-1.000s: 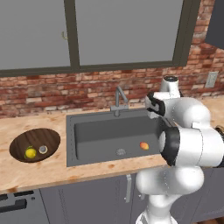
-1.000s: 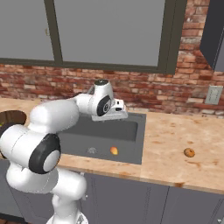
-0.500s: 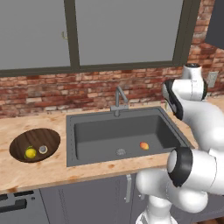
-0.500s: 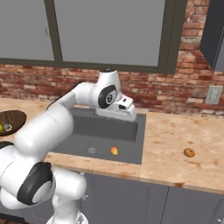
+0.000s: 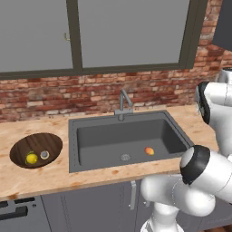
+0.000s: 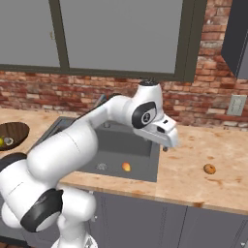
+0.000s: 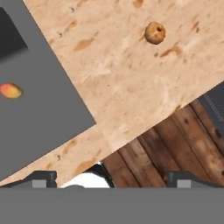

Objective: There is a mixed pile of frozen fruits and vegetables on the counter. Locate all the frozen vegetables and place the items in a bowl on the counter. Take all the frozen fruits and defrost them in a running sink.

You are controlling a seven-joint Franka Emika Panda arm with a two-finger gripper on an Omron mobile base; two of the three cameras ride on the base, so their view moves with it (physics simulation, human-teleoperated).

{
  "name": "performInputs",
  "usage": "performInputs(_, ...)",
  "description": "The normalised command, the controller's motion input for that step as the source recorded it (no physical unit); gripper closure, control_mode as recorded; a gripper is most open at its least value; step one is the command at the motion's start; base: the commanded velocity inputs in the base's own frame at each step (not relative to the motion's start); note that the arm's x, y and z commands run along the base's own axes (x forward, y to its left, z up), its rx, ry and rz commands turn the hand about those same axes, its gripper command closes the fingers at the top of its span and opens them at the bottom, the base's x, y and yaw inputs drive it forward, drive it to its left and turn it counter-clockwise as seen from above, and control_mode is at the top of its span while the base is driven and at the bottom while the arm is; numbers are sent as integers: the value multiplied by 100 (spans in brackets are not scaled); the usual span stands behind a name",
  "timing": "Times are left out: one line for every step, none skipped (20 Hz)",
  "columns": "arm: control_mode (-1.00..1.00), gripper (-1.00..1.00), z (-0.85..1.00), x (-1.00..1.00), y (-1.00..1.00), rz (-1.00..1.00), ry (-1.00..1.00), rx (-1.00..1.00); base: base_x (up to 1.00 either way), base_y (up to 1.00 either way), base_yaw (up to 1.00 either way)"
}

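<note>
Spreading wide, the hand (image 6: pixel 167 145) hovers over counter (image 6: pixel 213 150) — orange-brown fruit (image 6: pixel 209 169) right, bowl (image 5: pixel 36 149) left.

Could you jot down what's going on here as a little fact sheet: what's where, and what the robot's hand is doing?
bowl: on the counter left of the sink, holding a yellow ball and a pale ball
sink: one yellow-orange fruit near the drain
counter right of sink: one orange-brown fruit
end effector: open, empty, above the counter by the sink's right edge
</note>
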Motion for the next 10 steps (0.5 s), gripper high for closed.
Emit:
performInputs(-100,-100,-3,-29,-96,-9,0,0,0,0,0)
performInputs(-100,-100,-15,-10,-94,-5,1,0,0,0,0)
performInputs(-100,-100,-30,0,-94,0,1,0,0,0,0)
performInputs(-100,-100,-35,0,-94,0,0,-1,0,0,0)
performInputs(-100,-100,-48,0,-79,2,0,-3,0,0,0)
performInputs(-100,-100,-54,0,-88,7,0,-3,0,0,0)
performInputs(-100,-100,-66,0,-84,10,0,-5,0,0,0)
performInputs(-100,-100,-70,0,-83,10,0,-6,0,0,0)
performInputs(-100,-100,-66,0,-83,10,0,-6,0,0,0)
performInputs(-100,-100,-56,7,-81,9,0,-5,0,0,0)
